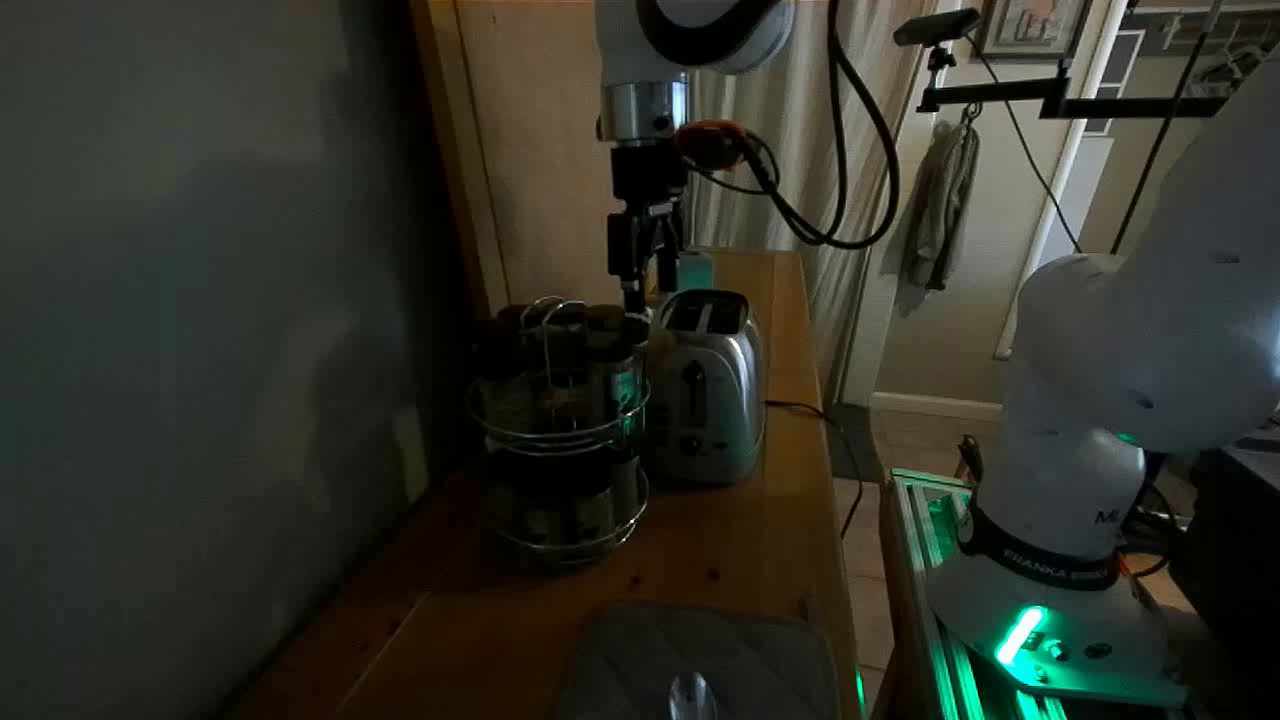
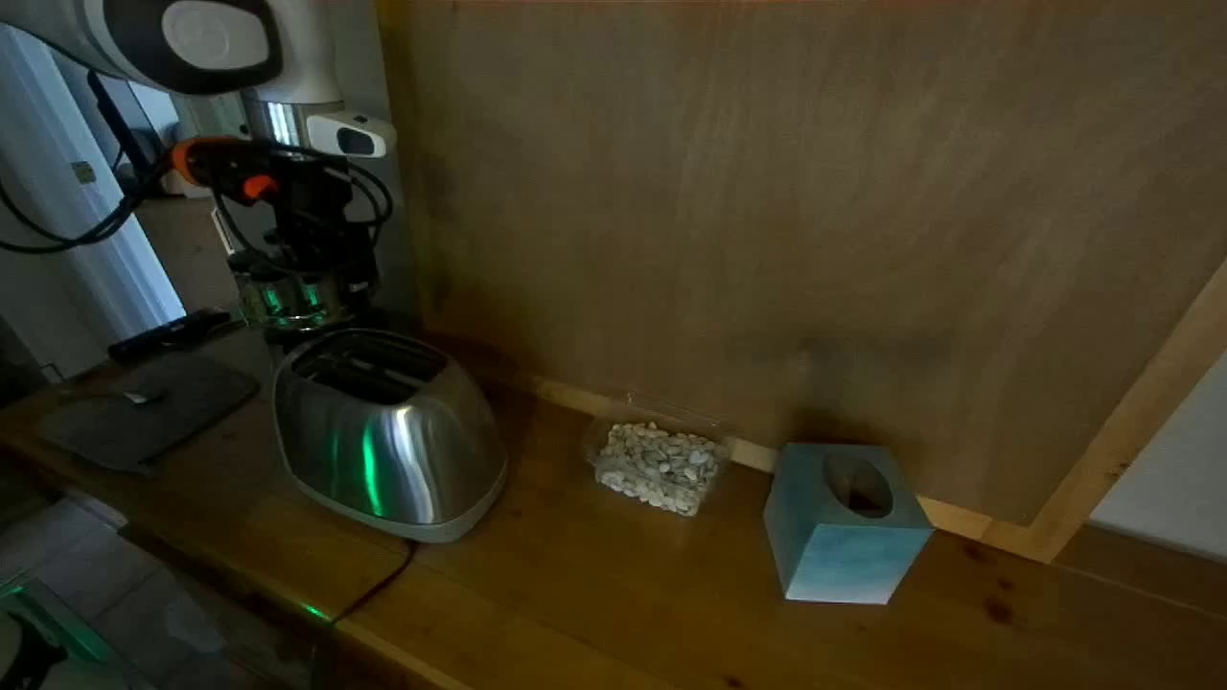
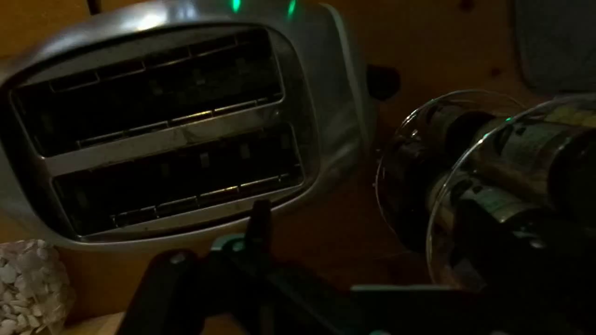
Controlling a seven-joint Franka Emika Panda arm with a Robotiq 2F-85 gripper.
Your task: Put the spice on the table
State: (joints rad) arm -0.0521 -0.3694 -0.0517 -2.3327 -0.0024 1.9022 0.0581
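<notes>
Several spice jars with dark round tops stand in a round wire rack [image 1: 565, 440]; one jar [image 1: 620, 385] shows at its right side. I cannot tell which is the spice of the task. In the wrist view, jars [image 3: 503, 202] lie at the right behind the rack's wire rim [image 3: 430, 246]. My gripper [image 1: 652, 292] points down above the gap between rack and toaster. In the wrist view the gripper [image 3: 368, 218] is open, one finger overlapping the rack and the other near the toaster, with nothing seen between them. The table [image 1: 720, 540] is the brown wooden top.
A silver toaster [image 1: 715, 420] stands beside the rack. A grey mat [image 1: 640, 650] with a spoon [image 1: 692, 695] lies in front. Past the toaster are a bag of white stones [image 2: 657, 470] and a blue tissue box [image 2: 853, 565]. A wall runs along the table's back; a cord [image 2: 374, 580] crosses its edge.
</notes>
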